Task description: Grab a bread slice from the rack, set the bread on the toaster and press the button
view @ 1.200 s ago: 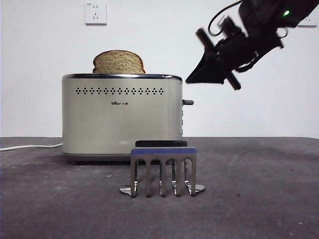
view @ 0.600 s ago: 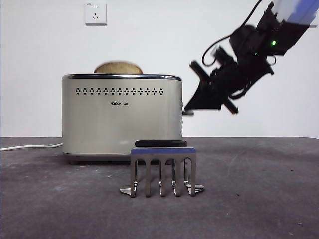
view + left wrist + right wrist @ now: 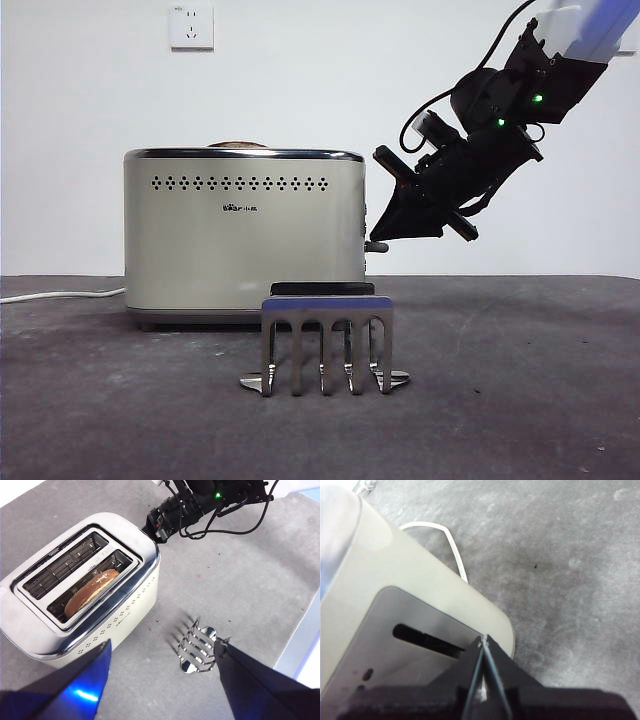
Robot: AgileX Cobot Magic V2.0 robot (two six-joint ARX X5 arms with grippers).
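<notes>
I have the right gripper (image 3: 385, 232) at the toaster's (image 3: 245, 230) narrow end, jaws pressed together with nothing between them, their tips right over the button (image 3: 376, 246), which sits low on that end. In the right wrist view the closed jaws meet just beside the dark lever slot (image 3: 427, 640) on the toaster's end panel, with the white cord (image 3: 445, 542) curling away on the table (image 3: 570, 580) beyond the toaster. The bread (image 3: 92, 592) is down inside the toaster's slot nearer the dotted side, with only its brown crust edge showing over the chrome rim in the front view. The other slot is bare wire. The rack (image 3: 328, 340) stands on the table in front of the toaster, apart from it, with no slice between its prongs. My left gripper (image 3: 160, 680) hangs high above the toaster and rack, jaws spread wide, holding nothing. A wall socket (image 3: 192, 26) is above the toaster.
</notes>
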